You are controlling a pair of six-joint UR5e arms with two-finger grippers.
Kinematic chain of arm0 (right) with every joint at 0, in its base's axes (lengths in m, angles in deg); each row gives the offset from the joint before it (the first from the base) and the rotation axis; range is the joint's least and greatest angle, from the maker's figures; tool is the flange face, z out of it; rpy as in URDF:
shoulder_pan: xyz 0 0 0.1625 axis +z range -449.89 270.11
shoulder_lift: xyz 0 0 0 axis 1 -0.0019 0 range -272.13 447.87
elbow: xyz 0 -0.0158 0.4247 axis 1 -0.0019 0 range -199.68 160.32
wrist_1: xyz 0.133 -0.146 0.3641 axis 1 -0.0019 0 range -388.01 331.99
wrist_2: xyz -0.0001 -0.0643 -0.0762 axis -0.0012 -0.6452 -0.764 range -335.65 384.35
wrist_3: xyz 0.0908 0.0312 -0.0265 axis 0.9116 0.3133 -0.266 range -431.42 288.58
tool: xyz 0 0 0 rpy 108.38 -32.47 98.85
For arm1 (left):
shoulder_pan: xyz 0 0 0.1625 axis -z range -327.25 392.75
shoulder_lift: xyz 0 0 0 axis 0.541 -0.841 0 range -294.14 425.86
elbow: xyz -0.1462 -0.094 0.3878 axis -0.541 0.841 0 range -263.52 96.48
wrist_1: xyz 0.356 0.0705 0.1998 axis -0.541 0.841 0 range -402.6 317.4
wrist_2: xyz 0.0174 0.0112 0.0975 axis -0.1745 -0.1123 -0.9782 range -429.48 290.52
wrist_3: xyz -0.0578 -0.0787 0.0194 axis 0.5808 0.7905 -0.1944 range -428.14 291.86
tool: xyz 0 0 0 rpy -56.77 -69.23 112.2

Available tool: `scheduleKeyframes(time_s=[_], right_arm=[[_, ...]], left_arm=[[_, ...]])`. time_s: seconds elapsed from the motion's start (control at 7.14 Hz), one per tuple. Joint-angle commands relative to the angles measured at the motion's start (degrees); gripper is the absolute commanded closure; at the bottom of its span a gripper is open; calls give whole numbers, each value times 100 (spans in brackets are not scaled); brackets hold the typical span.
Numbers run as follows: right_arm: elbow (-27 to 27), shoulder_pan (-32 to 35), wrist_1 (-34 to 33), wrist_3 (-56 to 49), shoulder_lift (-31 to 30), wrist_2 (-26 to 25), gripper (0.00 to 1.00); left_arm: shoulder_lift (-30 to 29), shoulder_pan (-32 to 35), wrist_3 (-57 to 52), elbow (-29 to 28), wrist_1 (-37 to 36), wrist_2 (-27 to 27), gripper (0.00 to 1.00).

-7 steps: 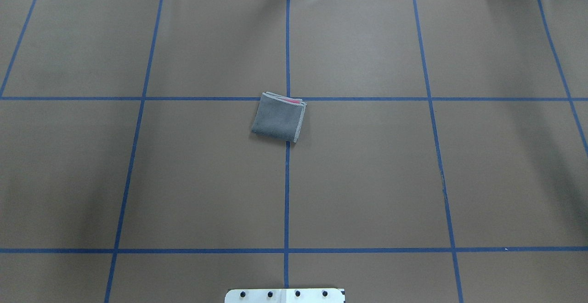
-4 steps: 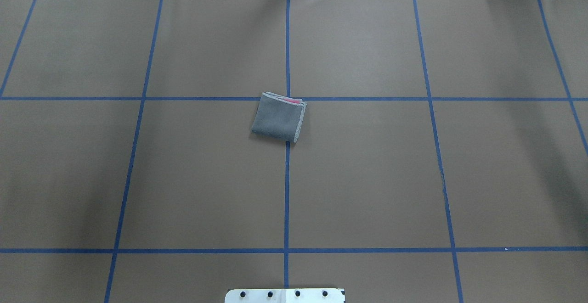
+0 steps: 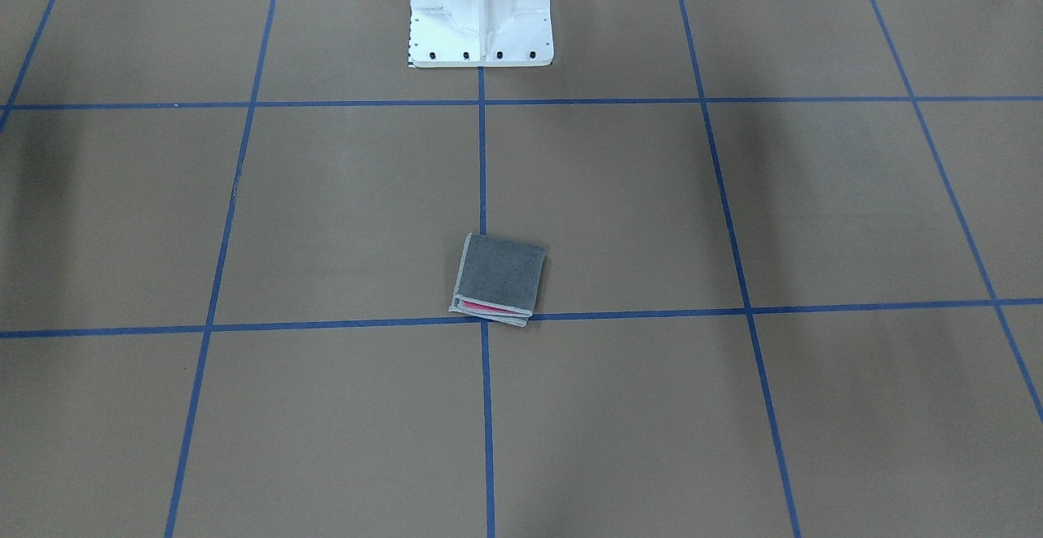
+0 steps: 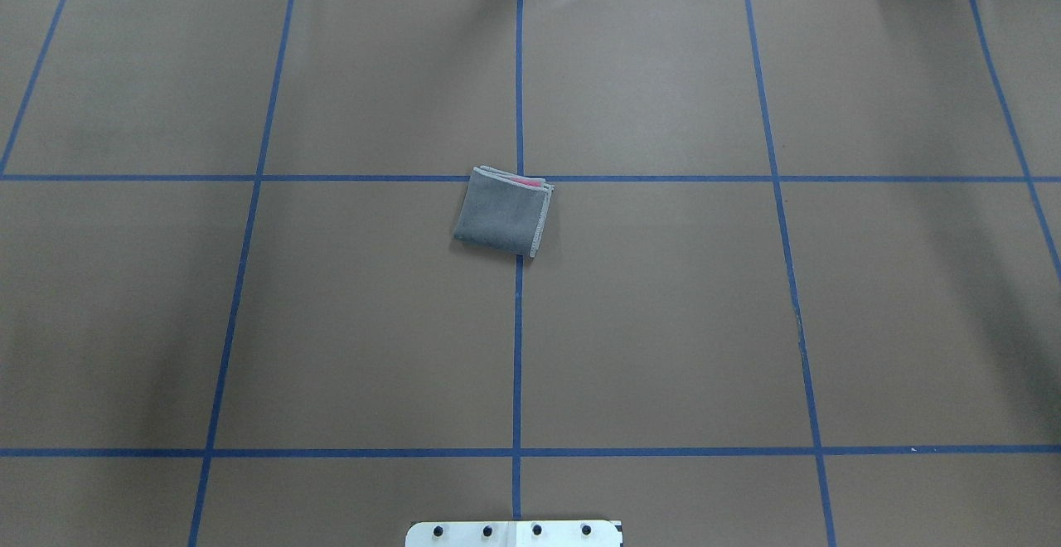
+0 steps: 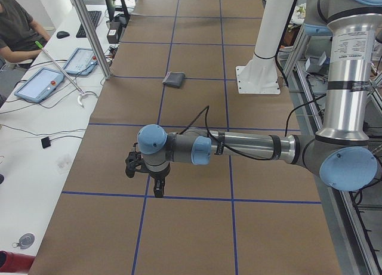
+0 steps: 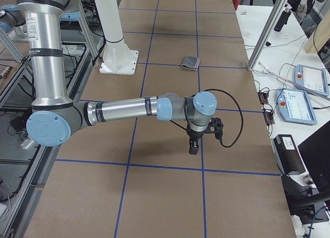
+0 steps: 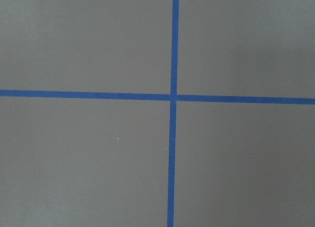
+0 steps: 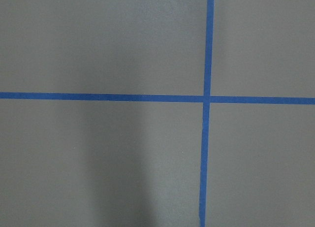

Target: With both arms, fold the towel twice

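The brown paper-covered table is crossed by blue tape lines into large squares. Its far edge runs straight along the top of the overhead view.

The silver-grey left arm lies low and level over the table's left end, and its left fingers point down above the paper. The right arm mirrors it at the other end, with the right fingers also pointing down. Whether either pair is open or closed cannot be told.

The white pedestal base stands at the robot's edge.

The small folded terry towel lies mid-table over a tape crossing, well apart from both arms, with bare paper on every side. It is nearly square, dark grey face up, and turned slightly off the grid. Its layered, pink-showing edge faces away from the robot, and its light-grey stitched border faces the robot's right.
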Motion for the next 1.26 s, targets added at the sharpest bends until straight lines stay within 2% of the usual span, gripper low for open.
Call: scheduleKeyframes(time_s=[0.0, 1.12], right_arm=[[81, -141, -2, -23, -8, -208, 0], [90, -142, -2, -5, -61, -253, 0]], left_arm=[[-8, 0, 2, 19, 1, -8, 0], [-17, 0, 2, 2, 28, 1, 0]])
